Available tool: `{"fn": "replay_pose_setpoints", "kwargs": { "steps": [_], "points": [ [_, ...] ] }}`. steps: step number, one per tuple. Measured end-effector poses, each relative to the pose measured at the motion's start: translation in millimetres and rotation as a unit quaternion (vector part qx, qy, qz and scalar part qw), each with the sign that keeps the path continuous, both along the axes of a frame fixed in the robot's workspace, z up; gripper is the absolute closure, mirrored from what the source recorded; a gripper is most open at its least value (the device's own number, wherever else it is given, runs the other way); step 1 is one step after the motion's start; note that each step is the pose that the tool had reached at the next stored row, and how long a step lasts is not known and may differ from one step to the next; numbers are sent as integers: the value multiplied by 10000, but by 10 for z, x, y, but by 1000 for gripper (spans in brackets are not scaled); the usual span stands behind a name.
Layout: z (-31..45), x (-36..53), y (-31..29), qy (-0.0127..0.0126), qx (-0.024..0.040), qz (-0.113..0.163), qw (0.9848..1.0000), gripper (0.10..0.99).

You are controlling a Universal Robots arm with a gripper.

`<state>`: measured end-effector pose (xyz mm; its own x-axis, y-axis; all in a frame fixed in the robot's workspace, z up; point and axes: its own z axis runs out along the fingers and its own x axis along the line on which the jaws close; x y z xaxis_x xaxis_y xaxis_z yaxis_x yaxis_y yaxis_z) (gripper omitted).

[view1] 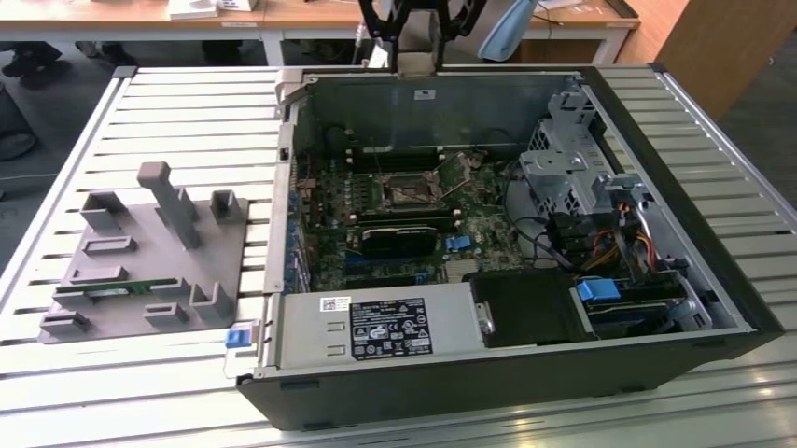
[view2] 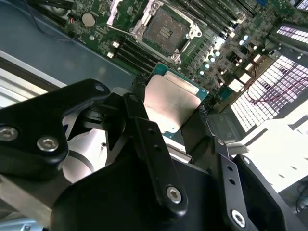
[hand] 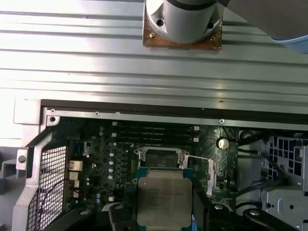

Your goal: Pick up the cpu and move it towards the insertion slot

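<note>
open computer case (view1: 498,280), dark metal, lying on its side on a pale ribbed table (view1: 187,103); used here as the one landmark. inside the case, a green motherboard (view1: 373,201) crowded with small parts. beside the case on the exterior view's left, a grey moulded holder (view1: 137,261) with upright posts.

near the middle of the motherboard, the insertion slot (view2: 166,30): a small square socket, dark matte centre, bright silvery metal frame lying open around it. seen in both wrist views, (hand: 161,159) in the first.

above the case interior, the black gripper (view2: 180,130), its two jointed fingers (view2: 149,139) closed on opposite edges of the cpu (view2: 171,101). cpu: a thin flat square, smooth brushed silver top catching light, narrow pale green rim. held in the air, clear of the board, just short of the socket and not yet over it; in the first wrist view the cpu (hand: 163,202) overlaps the near edge of the frame.

judged, for doing this step well: keep the chip level and square to the socket frame, hold by the edges only, move slowly, stay high enough to clear the raised frame and nearby capacitors. slick metal lid, so likely to slip if the grip loosens.
</note>
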<state>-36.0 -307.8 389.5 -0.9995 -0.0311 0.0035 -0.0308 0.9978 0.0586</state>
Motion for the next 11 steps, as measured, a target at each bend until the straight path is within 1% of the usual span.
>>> {"fn": "replay_pose_setpoints", "kwargs": {
  "steps": [1, 2, 7, 11],
  "points": [
    [-5, 2, 0, 7, 0, 0, 10000, 541],
    [-13, 2, 0, 8, -1, 0, 10000, 541],
    [-47, 2, 0, 8, -1, 0, 10000, 541],
    [-54, 2, 0, 9, -1, 0, 10000, 541]
  ]
}}
